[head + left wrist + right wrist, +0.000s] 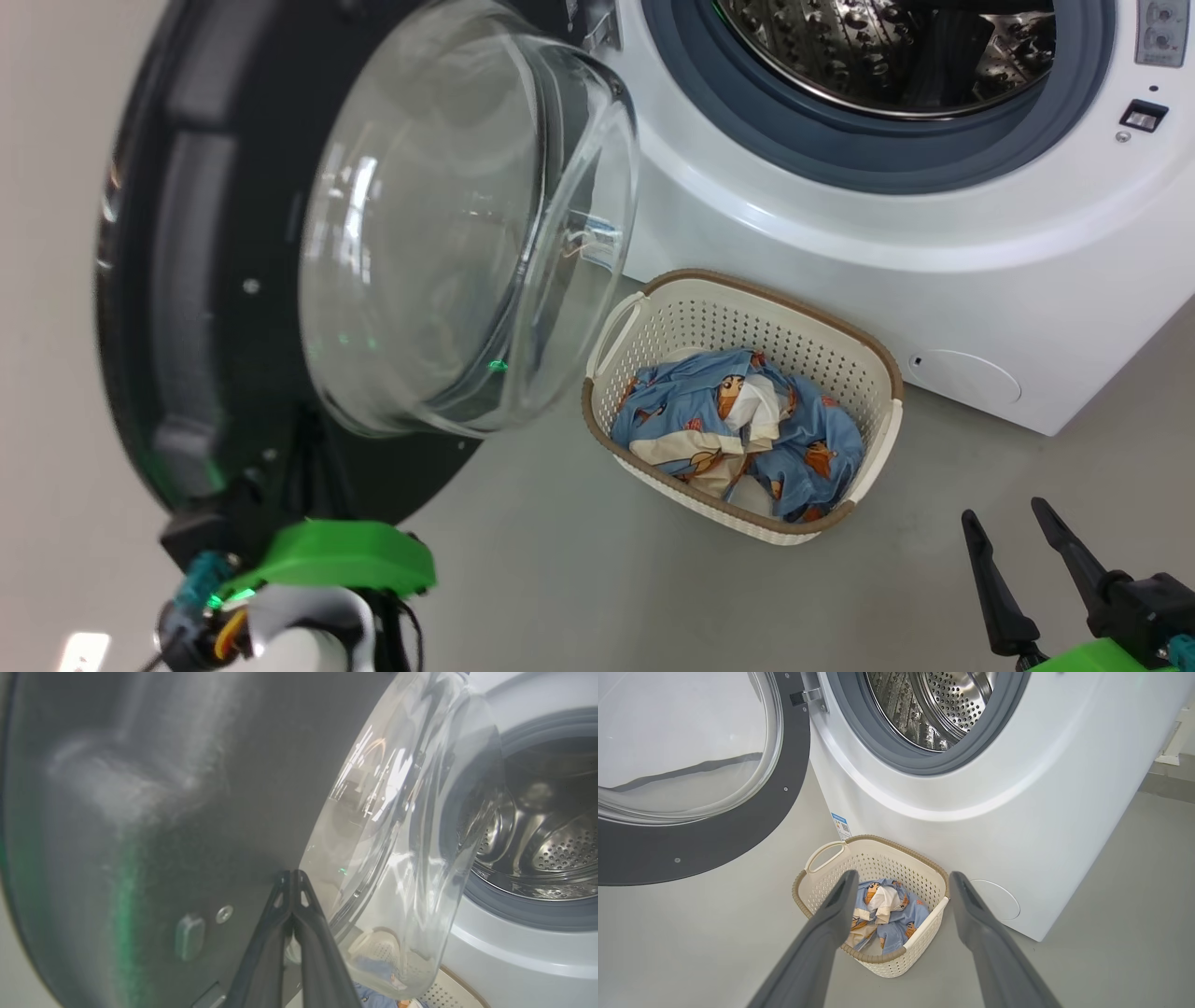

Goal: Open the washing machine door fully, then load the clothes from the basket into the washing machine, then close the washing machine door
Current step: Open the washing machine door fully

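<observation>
Several soft, light clothes (738, 429) are heaped in the basket (747, 327); a raised fold is best pinched by the released right pincer (1006, 512); the left pincer (292, 877) is clenched, empty.

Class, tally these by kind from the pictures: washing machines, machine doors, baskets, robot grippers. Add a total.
Washing machine: 1
Door: 1
Basket: 1
Grippers: 2 (left gripper, right gripper)
Total: 5

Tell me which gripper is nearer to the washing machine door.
Left. The left gripper, shut, has its tips at the black rim of the washing machine door; the right gripper, open, hangs over the floor to the right of the basket.
</observation>
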Tool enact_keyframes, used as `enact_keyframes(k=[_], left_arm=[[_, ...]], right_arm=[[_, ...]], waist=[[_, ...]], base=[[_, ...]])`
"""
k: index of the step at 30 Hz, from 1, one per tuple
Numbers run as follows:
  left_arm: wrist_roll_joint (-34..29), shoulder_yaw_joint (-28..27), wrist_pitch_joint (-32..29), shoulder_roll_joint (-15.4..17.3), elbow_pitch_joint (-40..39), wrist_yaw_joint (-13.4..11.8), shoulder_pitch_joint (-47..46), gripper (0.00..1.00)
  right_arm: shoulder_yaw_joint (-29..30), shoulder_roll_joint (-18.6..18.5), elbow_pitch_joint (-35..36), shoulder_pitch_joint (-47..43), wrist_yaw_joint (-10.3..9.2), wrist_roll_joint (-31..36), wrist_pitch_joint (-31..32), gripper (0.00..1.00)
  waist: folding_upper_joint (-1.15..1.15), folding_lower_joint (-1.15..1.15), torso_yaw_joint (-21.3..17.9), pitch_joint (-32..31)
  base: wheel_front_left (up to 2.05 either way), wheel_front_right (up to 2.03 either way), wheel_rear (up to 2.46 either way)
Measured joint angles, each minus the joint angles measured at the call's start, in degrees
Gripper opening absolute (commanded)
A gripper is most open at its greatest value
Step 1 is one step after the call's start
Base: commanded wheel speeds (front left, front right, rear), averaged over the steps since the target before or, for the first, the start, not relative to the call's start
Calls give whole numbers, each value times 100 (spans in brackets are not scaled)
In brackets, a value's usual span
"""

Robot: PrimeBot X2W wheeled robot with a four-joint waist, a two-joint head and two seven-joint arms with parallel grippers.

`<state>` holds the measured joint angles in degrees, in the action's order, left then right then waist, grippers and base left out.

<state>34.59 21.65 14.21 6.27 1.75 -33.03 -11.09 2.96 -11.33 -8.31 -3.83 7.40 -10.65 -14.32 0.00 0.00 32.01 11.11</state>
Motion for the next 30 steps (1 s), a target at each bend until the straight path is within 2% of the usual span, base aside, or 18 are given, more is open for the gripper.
enact_keyframes(k=[7,14,20,30], left_arm=[[-151,-932,1,-183,506,175,-453,0],[-456,-1704,32,-316,1188,500,-902,0],[-747,-2097,43,-347,1726,719,-1174,0],[-1002,-2505,43,-467,2114,1015,-1314,0]], right_arm=[[64,-91,56,-129,0,-9,0,100],[102,-113,97,-214,0,-10,0,100],[108,-89,69,-229,0,-11,0,100],[121,44,-31,-229,0,-21,0,100]], waist=[[0,0,3,92],[0,0,-70,101],[0,0,-197,64],[0,0,-280,-51]], base=[[0,0,0],[0,0,0],[0,0,0],[0,0,0]])
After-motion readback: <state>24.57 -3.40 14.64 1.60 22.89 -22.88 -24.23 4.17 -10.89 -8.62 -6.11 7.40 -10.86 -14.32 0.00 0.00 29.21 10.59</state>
